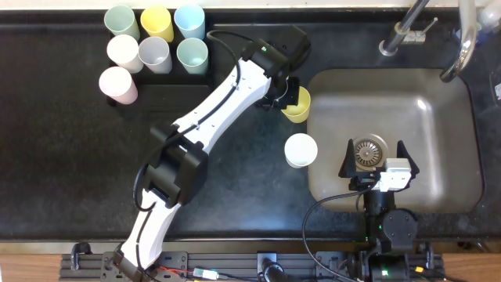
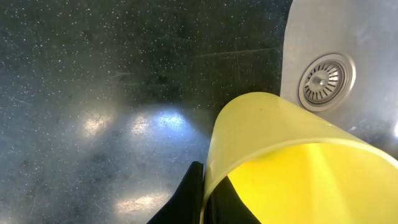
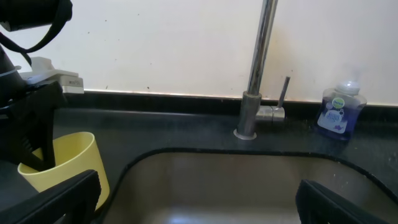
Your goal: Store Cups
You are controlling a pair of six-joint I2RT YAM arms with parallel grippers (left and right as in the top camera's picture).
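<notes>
Hovering over the sink (image 1: 438, 110) by the drain, the right gripper (image 1: 374, 157) has its fingers spread wide and holds nothing. A white cup (image 1: 300, 150) stands on the counter at the sink's edge; which end is up is hard to tell. Farther off, the left gripper (image 1: 283, 95) pinches the wall of a yellow cup (image 1: 298, 106) at the sink's rim, its fingers largely hidden. Seven pastel cups (image 1: 154, 53) cluster at the far left.

We see a dark speckled countertop (image 1: 63, 157) with a stainless steel sink (image 1: 438, 117) set into it, a round drain strainer (image 1: 369, 150) in its floor. Behind the basin stand a chrome faucet (image 3: 260, 68) and a blue soap bottle (image 3: 341, 112).
</notes>
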